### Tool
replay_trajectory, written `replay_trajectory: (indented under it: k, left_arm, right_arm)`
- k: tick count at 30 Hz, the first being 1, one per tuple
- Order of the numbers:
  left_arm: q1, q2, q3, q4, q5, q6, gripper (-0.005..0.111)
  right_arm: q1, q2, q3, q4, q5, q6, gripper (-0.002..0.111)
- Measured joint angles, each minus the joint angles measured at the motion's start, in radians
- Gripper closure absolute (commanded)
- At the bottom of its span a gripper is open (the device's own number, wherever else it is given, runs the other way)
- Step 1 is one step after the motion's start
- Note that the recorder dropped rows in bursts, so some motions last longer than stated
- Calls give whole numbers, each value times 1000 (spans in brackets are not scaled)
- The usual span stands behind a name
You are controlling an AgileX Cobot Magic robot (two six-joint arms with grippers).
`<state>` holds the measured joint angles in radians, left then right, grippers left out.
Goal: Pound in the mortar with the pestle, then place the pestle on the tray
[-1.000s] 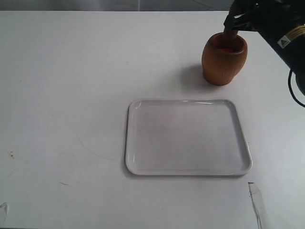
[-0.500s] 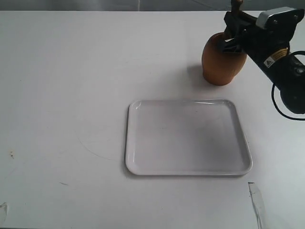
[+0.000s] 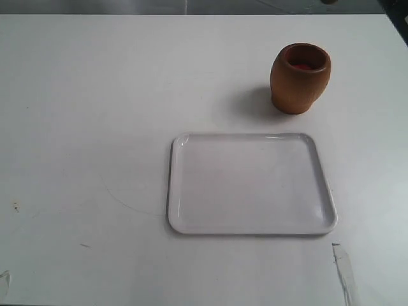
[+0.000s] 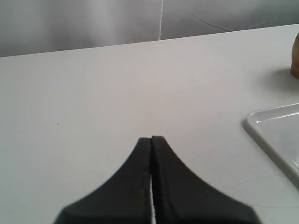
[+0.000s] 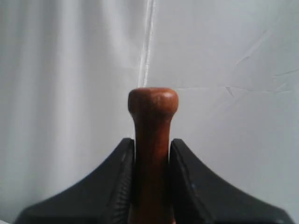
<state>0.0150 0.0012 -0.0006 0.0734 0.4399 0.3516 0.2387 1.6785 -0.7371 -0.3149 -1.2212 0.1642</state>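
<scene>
White tabletop (image 3: 83, 115) lies under the left gripper (image 4: 151, 138), its jaws pressed together on nothing, and carries the tray (image 3: 252, 185) near the middle and the upright mortar (image 3: 298, 83) just beyond the tray's far right corner, while the right gripper (image 5: 152, 144) pinches the pestle (image 5: 152, 121) below its knob.

One mortar (image 3: 299, 78), upper right of frame. One tray (image 3: 251, 183), centre. One pestle (image 5: 152, 135). Two grippers: left gripper (image 4: 151, 138), right gripper (image 5: 152, 143). One table (image 3: 95, 127).
</scene>
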Motion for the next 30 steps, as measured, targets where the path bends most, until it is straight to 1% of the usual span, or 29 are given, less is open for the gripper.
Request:
replay_trajectory:
  k: [5, 10, 14, 18, 22, 24, 30]
  left_arm:
    - [0, 0, 0, 0, 0, 0, 107]
    - [0, 0, 0, 0, 0, 0, 107]
    - [0, 0, 0, 0, 0, 0, 107]
    - [0, 0, 0, 0, 0, 0, 107]
    - [0, 0, 0, 0, 0, 0, 107]
    - [0, 0, 0, 0, 0, 0, 107]
    - [0, 0, 0, 0, 0, 0, 107]
  right_arm:
    - [0, 54, 0, 2, 0, -2, 108]
    - [0, 209, 0, 2, 14, -4, 108]
    - [0, 321, 0, -35, 28, -4, 108]
    - [-2, 351, -3, -52, -17, -6, 108]
    - [-6, 331, -3, -63, -1, -6, 108]
    - [-6, 287, -1, -73, 22, -6, 108]
    - [-6, 52, 1, -80, 17, -6, 108]
